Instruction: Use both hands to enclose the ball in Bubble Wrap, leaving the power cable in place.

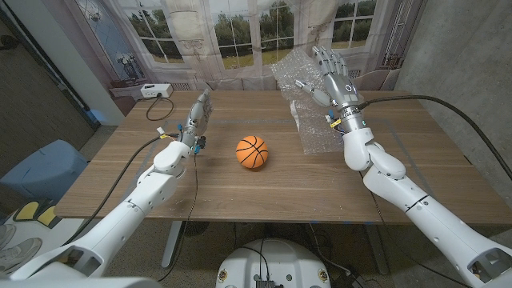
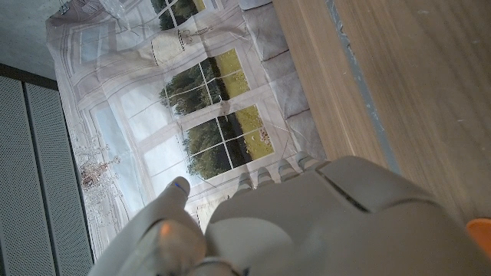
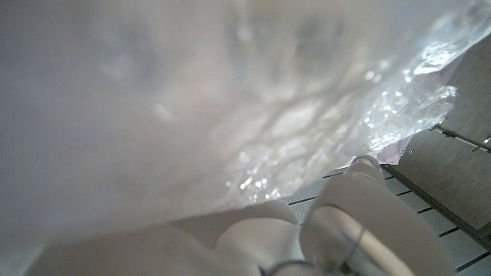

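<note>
On the table, near its middle, the orange ball sits between the two arms. At the far right, the right robot hand is open against a sheet of Bubble Wrap, lifting its upper edge while the lower part trails to the table. Its wrist view shows the wrap pressed close and blurred. The left robot hand hovers left of the ball, well apart, holding nothing; how far its fingers spread I cannot tell. The left wrist view catches a sliver of orange beside that hand.
</note>
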